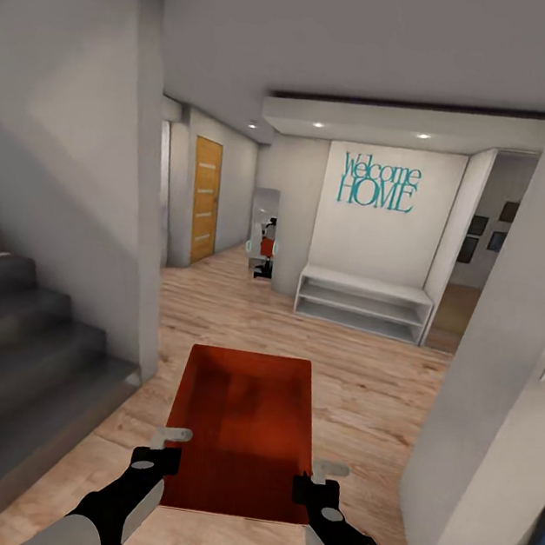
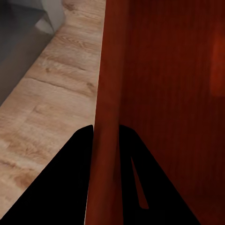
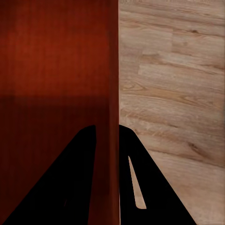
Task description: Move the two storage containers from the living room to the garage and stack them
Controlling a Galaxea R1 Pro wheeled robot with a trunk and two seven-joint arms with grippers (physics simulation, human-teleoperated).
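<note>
Nearest, the left gripper (image 1: 171, 447) and right gripper (image 1: 321, 478) each have their jaws clamped over a side wall of one storage container (image 1: 241, 426), carried level above the wood plank floor (image 1: 378, 386). Stairs (image 1: 16, 337) and a wall corner close in at left, a pale wall (image 1: 501, 388) at right. Ahead the hallway opens wide toward a white shelf (image 1: 364, 305) and a wooden door (image 1: 204, 200).

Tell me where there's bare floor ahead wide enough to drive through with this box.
Both hands, left and right, grip the orange-red rectangular storage container. The open stretch is the light wood plank floor between the grey staircase and the white low shelf bench. It narrows toward the wooden door and by the pale wall.
</note>
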